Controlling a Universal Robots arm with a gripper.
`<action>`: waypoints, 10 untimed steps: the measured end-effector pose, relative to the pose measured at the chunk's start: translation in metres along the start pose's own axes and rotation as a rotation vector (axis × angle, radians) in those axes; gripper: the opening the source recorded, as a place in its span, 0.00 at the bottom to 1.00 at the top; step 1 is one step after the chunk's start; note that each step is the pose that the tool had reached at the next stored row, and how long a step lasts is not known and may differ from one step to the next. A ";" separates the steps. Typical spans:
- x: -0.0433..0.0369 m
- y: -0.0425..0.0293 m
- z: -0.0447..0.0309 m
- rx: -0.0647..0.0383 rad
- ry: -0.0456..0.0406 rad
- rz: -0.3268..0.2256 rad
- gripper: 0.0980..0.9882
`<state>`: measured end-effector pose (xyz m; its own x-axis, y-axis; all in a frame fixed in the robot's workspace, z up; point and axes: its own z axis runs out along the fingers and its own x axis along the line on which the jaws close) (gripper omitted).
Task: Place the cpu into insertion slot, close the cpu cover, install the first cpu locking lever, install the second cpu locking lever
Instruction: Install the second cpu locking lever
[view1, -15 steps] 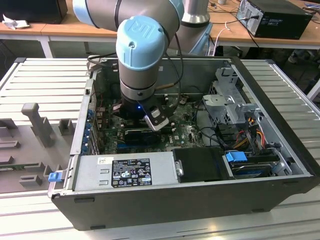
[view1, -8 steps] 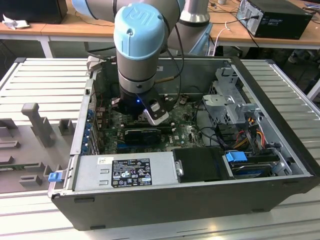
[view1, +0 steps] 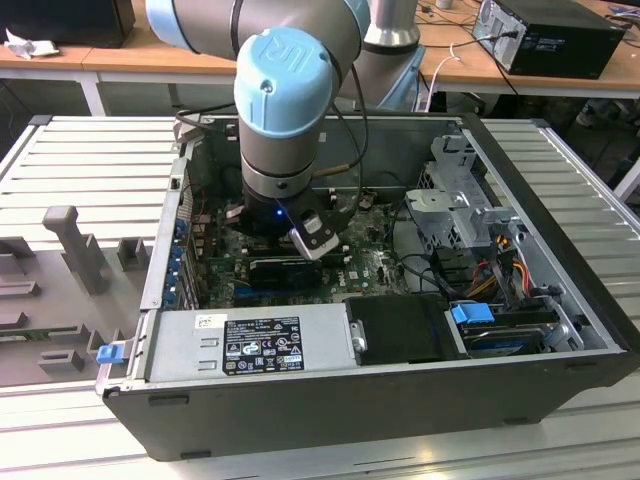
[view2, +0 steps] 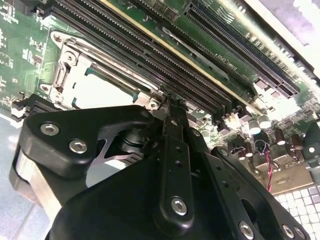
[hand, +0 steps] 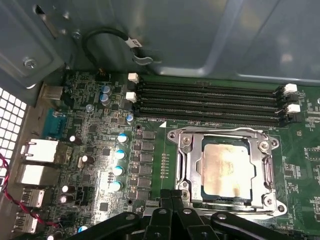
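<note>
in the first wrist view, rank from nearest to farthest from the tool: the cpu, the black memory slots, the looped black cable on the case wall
1. The pale square metal cpu, seated in its silvery socket frame just beyond the tool.
2. The long black memory slots, past the socket.
3. The looped black cable, on the grey case wall beyond the board.

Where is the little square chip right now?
In the first wrist view the cpu lies flat in the insertion slot, framed by the cpu cover, beside the long black memory slots on the green board.

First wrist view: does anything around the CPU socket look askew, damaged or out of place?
Nothing stands out. The cpu lies flat and square in the insertion slot, with the cpu cover down around it. The gripper sits at the socket's edge.
</note>
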<state>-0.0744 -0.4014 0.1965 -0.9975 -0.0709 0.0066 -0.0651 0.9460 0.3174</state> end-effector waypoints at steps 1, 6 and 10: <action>0.0000 -0.0001 0.0003 0.000 0.0000 0.000 0.01; 0.0002 -0.0036 0.0000 0.000 0.0000 0.000 0.01; 0.0002 -0.0049 0.0006 0.000 0.0013 0.001 0.01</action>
<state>-0.0743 -0.4059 0.1944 -0.9975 -0.0700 0.0084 -0.0637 0.9461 0.3177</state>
